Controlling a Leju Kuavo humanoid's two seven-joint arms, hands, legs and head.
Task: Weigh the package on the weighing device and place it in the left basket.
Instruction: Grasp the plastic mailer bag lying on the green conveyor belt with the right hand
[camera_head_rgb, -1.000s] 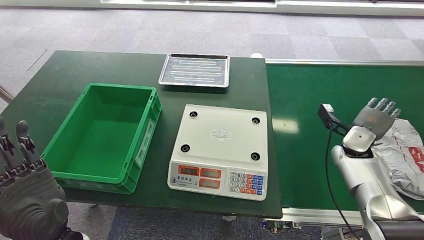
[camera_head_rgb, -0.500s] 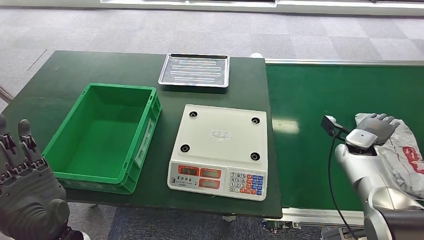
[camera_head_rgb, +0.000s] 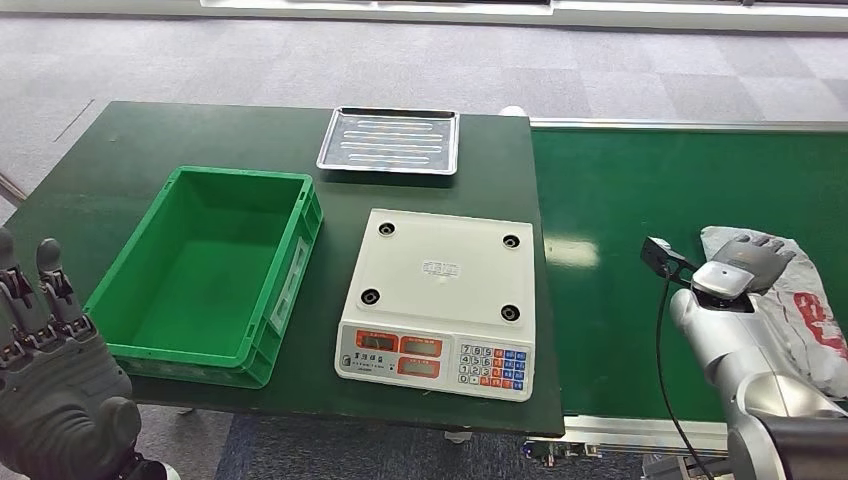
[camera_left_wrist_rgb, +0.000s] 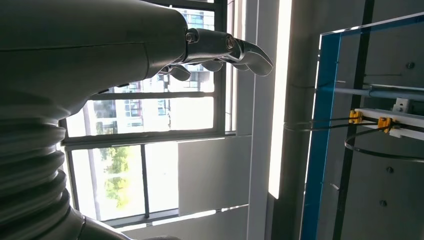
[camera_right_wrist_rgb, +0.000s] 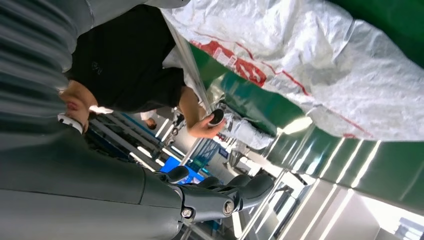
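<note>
The package (camera_head_rgb: 815, 322) is a crumpled white plastic bag with red print, lying on the green conveyor belt (camera_head_rgb: 640, 190) at the right. My right hand (camera_head_rgb: 752, 262) lies low over the bag's left end, fingers stretched across it. In the right wrist view the fingers (camera_right_wrist_rgb: 235, 192) are extended with nothing between them, and the package (camera_right_wrist_rgb: 320, 65) lies across from them. The white weighing scale (camera_head_rgb: 445, 270) stands bare in the middle of the dark table. The empty green basket (camera_head_rgb: 292, 290) is to its left. My left hand (camera_head_rgb: 45, 370) is raised at the lower left, fingers apart, holding nothing.
A metal tray (camera_head_rgb: 390, 166) sits behind the scale at the table's far edge. The belt's metal rail (camera_head_rgb: 640, 430) runs along its near side. In the right wrist view a person (camera_right_wrist_rgb: 125, 65) in dark clothes stands beyond the belt, holding a small dark round object (camera_right_wrist_rgb: 216, 117).
My right hand has come down from an upright, spread pose onto the left end of the package. The left hand has hardly moved.
</note>
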